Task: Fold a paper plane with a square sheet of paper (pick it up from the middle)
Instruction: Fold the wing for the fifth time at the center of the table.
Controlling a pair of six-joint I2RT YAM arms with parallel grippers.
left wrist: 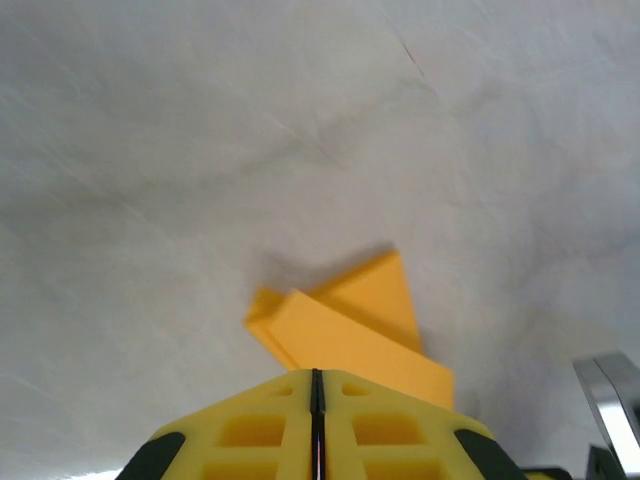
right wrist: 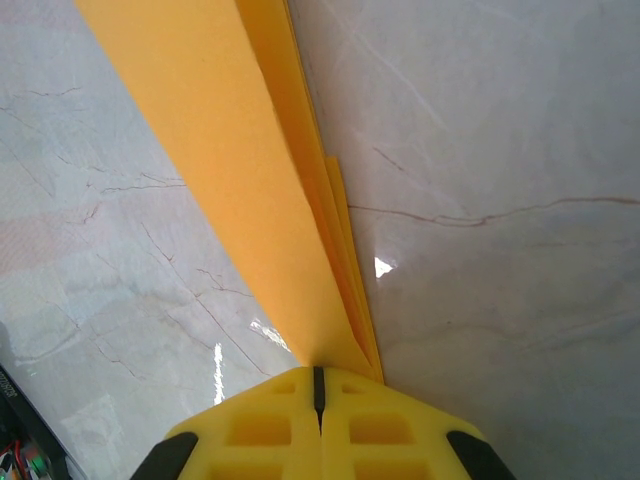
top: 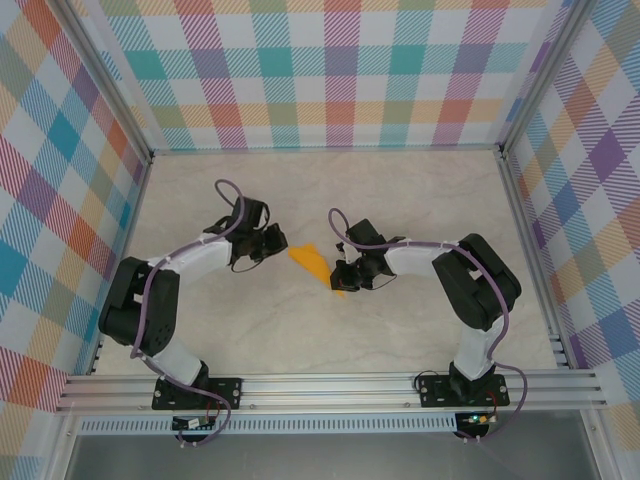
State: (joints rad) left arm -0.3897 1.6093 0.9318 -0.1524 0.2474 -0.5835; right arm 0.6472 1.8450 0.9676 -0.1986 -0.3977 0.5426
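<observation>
Orange-yellow and thin, the folded sheet of paper point(top: 311, 264) lies near the middle of the pale, marble-veined table top point(top: 260, 330), creased into a narrow wedge of several layers. It sits between the two black-and-white arms, slanting from its upper-left end by the left gripper point(top: 280, 243) down to its lower-right end at the right gripper point(top: 340, 280).

From the right wrist, the right gripper point(right wrist: 318, 385) has its yellow fingers point(right wrist: 250, 435) pressed together with no gap. The stacked layers of paper point(right wrist: 230, 150) run straight into the seam between the tips, so this hand is pinching one end. The paper stretches away from the tips as a long band, its edges fanned slightly above the stone-patterned surface.

From the left wrist, the left gripper point(left wrist: 315, 385) is closed as well, its yellow fingers point(left wrist: 250, 430) meeting along a thin dark line. The paper point(left wrist: 350, 335) lies just in front of the tips, showing two overlapping flaps and casting a soft shadow on the table. Its near edge passes behind the fingertips in view, but it is neither caught between them nor touching.

Pastel checked panels point(top: 330, 60) wall in the table on three sides, and a silver aluminium rail point(top: 330, 385) carries both arm bases along the near edge.
</observation>
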